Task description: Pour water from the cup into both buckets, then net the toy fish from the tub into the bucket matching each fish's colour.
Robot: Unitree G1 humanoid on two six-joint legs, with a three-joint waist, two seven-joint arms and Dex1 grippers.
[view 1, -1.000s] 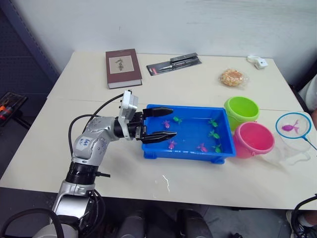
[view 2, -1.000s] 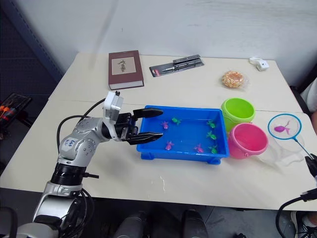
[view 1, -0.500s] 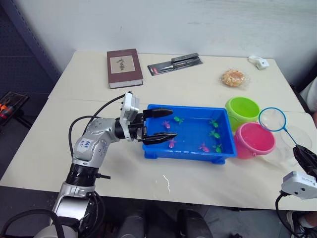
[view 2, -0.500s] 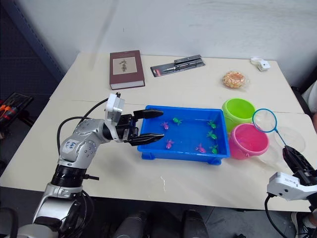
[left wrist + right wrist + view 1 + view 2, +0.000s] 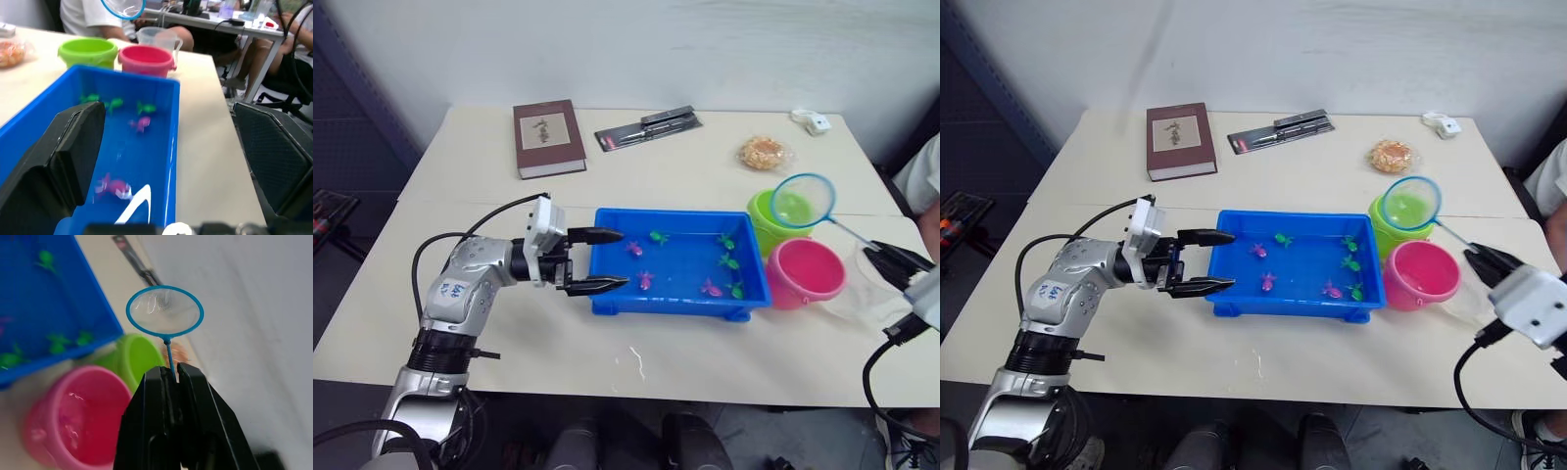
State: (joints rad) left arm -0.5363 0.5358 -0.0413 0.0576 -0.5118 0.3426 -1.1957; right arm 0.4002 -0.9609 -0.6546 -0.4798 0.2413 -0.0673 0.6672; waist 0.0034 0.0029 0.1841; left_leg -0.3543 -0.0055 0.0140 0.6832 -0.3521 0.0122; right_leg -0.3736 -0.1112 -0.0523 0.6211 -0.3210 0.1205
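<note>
The blue tub (image 5: pixel 685 211) holds several pink and green toy fish (image 5: pixel 644 281). My left gripper (image 5: pixel 624 258) stands open high above the tub's left wall, pointing sideways. To the tub's right stand the lime green bucket (image 5: pixel 766 227) and the pink bucket (image 5: pixel 806 271). My right gripper (image 5: pixel 875 254) is shut on the stick of the net (image 5: pixel 165 311), whose blue hoop (image 5: pixel 800 200) hangs empty over the green bucket. The clear cup (image 5: pixel 864 294) stands right of the pink bucket.
At the far side of the table lie a dark red book (image 5: pixel 548 137), a packet of tools (image 5: pixel 648 127), a snack bag (image 5: pixel 764 152) and a small white object (image 5: pixel 813 122). A person's sleeve (image 5: pixel 922 181) shows at the right edge.
The net, holding a pink fish right of the pink bucket a second ago, passed over the pink bucket, lost the fish, and now hangs empty over the green bucket. The camera has shifted.
</note>
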